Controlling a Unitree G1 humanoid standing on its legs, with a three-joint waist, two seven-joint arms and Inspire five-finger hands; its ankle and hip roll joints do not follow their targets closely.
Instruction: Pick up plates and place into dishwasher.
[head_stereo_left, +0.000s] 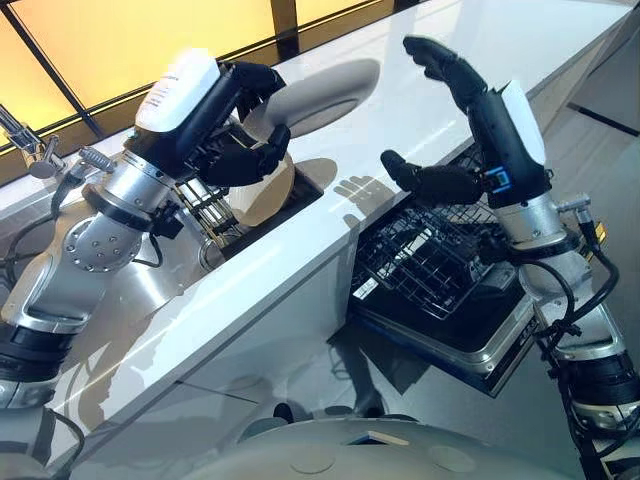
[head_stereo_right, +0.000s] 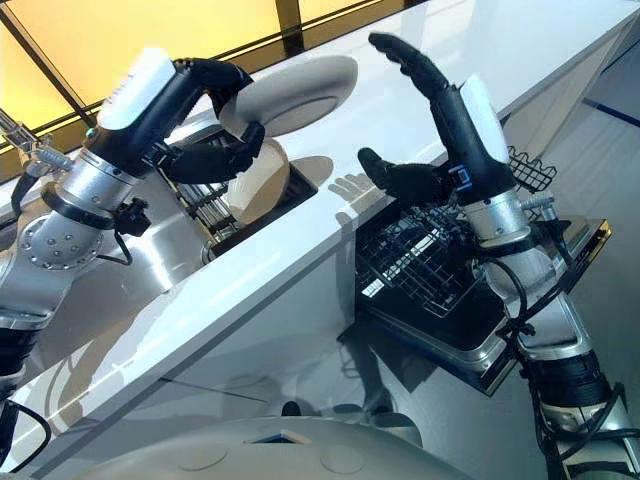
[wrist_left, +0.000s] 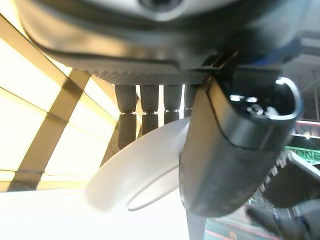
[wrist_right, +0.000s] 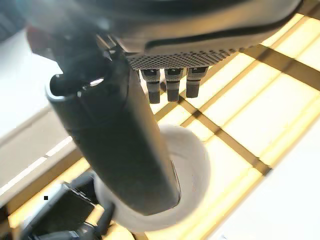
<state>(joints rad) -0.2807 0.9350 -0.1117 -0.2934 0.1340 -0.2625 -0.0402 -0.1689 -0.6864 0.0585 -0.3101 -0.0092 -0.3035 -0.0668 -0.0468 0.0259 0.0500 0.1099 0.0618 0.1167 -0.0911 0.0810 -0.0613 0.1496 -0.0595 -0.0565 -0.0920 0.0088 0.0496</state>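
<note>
My left hand is shut on a white plate, pinching its rim between fingers and thumb and holding it up over the white counter. The same plate appears past my left hand's fingers in the left wrist view. A second, beige plate stands on edge in the sink recess below it. My right hand hangs open to the right of the held plate, fingers straight, thumb spread, not touching it. The plate also shows beyond the right thumb in the right wrist view. The dishwasher rack lies pulled out below my right hand.
The white counter runs diagonally across the view. A sink recess with a dark wire holder sits at its left part. A faucet stands at the far left. The open dishwasher door juts out under the rack.
</note>
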